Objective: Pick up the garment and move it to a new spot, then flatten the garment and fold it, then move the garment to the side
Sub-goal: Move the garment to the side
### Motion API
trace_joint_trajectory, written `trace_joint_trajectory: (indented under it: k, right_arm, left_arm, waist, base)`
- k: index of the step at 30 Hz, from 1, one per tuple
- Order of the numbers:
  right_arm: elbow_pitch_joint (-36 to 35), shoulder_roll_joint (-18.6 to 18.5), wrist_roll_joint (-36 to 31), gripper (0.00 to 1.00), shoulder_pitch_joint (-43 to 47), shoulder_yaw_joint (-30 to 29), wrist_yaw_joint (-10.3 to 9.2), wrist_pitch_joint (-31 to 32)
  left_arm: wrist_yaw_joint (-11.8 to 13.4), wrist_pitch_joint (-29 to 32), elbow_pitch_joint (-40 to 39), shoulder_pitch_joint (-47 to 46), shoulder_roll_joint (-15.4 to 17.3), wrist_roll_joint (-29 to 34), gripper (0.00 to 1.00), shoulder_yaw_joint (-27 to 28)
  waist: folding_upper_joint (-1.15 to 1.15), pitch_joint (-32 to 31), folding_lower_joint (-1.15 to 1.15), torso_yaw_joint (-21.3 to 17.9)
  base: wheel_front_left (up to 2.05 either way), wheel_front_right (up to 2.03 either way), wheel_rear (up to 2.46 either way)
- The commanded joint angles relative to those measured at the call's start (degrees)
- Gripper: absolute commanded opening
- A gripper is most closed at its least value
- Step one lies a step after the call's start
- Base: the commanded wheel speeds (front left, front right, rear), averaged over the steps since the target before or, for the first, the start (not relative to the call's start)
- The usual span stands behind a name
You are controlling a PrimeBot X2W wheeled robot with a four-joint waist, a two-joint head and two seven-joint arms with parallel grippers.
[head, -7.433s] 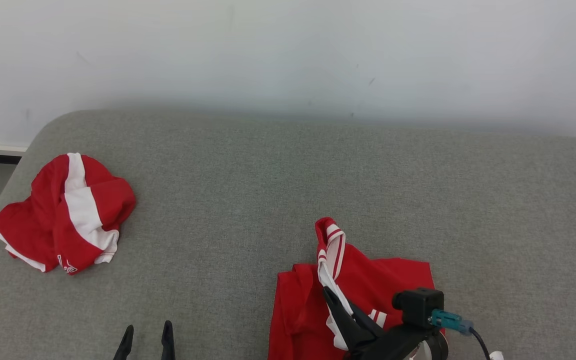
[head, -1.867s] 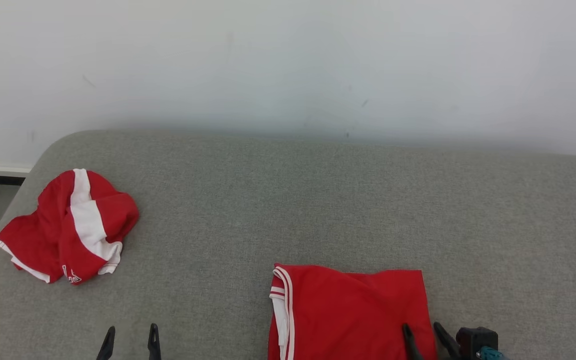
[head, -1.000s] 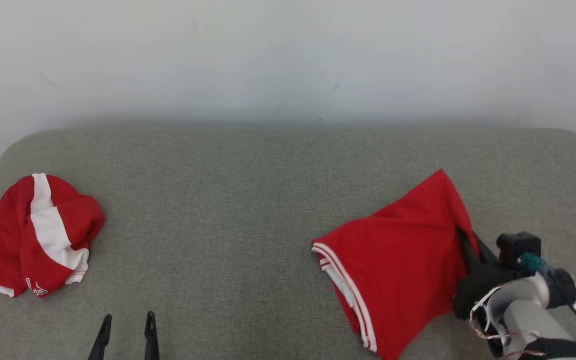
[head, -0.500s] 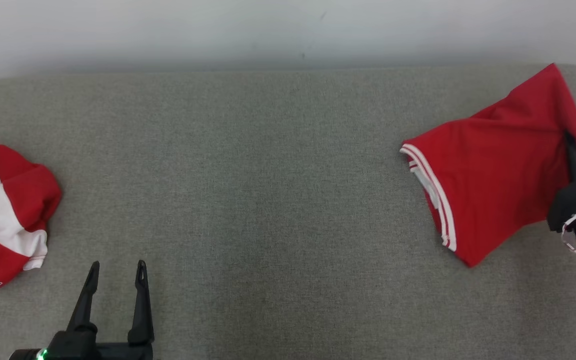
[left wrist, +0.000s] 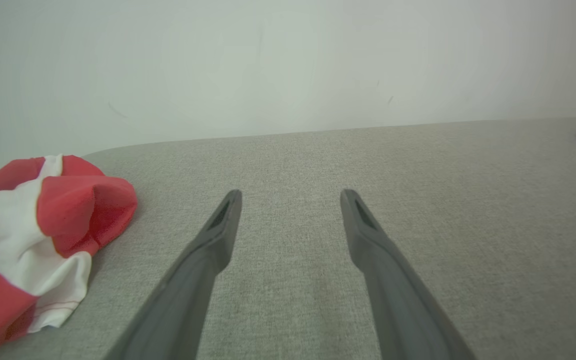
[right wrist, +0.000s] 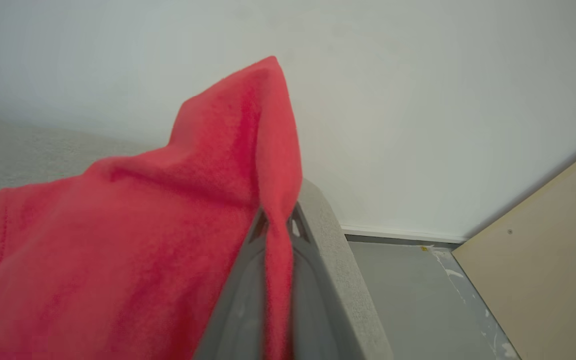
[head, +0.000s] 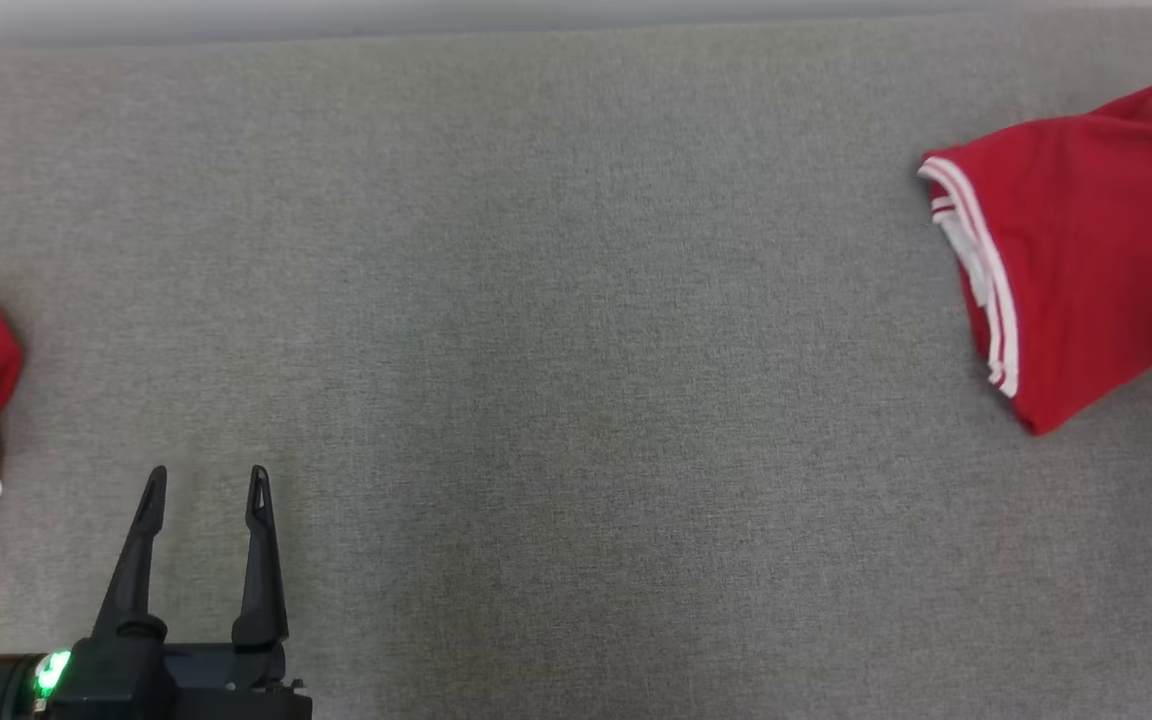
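Left gripper [head: 206, 472]: over the near left part of the grey padded surface [head: 576, 300], pointing toward its far edge.
Left fingers [left wrist: 218, 235]: spread wide with nothing between them, only bare grey fabric below.
Right gripper [right wrist: 279, 220]: at the right end of the padded surface, close to its rounded edge.
Right fingers: pinched narrow on a fold of red cloth, which rises in a peak above the tips.
Folded garment [head: 1086, 260]: red with thin white stripes along one hem. It lies at the right end of the padded surface, with its right corner lifted off it in the right gripper.
Crumpled garment [left wrist: 33, 240]: red and white, in a heap at the left end of the padded surface, well apart from the folded garment.
Wall [left wrist: 268, 65]: pale, behind the far edge of the padded surface.
Floor [right wrist: 408, 290]: grey, beyond the right end of the padded surface, with a tan board [right wrist: 543, 250] on it.
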Motion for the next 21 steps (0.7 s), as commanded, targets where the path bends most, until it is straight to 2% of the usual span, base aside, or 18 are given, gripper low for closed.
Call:
trace_joint_trajectory:
  k: [1, 7, 21]
  right_arm:
    - [0.06, -0.59, -0.38, 0.00, -1.24, -0.39, -0.13, -0.04]
    - [1.36, -1.51, -1.63, 0.00, -3.05, -1.41, -0.14, -0.03]
    - [4.97, -0.37, -4.40, 0.00, -4.49, -3.78, -0.13, -0.02]
  left_arm:
    - [0.16, -0.19, -0.57, -0.95, 0.15, 0.70, 1.00, 0.17]
    - [0.26, -0.19, -1.88, -1.34, 0.36, 0.89, 1.00, 0.85]
    - [0.82, -0.19, -2.21, -1.40, 0.23, 0.88, 1.00, 1.14]
  waist:
    - [-0.01, 1.22, -0.01, -0.59]
    - [-0.01, 2.98, -0.01, -1.00]
    - [-0.01, 3.83, -0.01, -1.65]
  base:
    - [0.00, 0.00, 0.00]
    - [0.00, 0.00, 0.00]
    - [0.00, 0.00, 0.00]
